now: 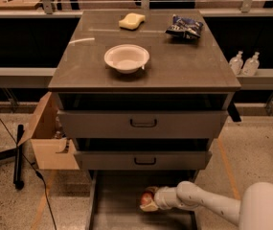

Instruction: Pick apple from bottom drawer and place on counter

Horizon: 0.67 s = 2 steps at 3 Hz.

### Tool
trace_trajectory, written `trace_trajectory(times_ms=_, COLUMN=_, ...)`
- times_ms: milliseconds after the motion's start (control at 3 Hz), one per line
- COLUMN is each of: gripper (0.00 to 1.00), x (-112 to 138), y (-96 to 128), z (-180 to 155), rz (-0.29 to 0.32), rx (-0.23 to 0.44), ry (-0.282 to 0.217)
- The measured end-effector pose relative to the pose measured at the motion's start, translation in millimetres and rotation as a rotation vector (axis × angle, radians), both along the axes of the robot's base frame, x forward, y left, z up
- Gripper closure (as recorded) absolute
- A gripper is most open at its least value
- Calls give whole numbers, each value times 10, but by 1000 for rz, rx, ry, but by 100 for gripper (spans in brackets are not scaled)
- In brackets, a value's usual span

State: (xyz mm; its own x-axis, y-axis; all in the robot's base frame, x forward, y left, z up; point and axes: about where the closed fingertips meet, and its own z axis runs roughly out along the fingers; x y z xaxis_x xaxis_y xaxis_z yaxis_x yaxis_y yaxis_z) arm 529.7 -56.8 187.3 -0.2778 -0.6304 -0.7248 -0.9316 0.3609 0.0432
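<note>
The claw [149,201] sits at the apple [147,194], which is low in the bottom drawer [117,206], right of its middle and near the drawer above [144,160]. Whether the claw is clamped on the apple cannot be told. A clean lift probably needs a firm hold first. The apple should then come toward the near side, clear of that overhanging front, before rising to the table [184,63].

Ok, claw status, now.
Claw: low in the drawer, right at the apple; open or closed cannot be told.
</note>
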Motion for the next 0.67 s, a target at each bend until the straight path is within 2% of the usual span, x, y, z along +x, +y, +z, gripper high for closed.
trace_trajectory(times_ms=333, gripper=100, x=-127, y=-673, z=665, rz=-188, rx=-53, ry=102)
trace_trajectory(times_ms=667, gripper=100, x=-271, y=-1046, z=1481, rz=-254, rx=-122, ry=106)
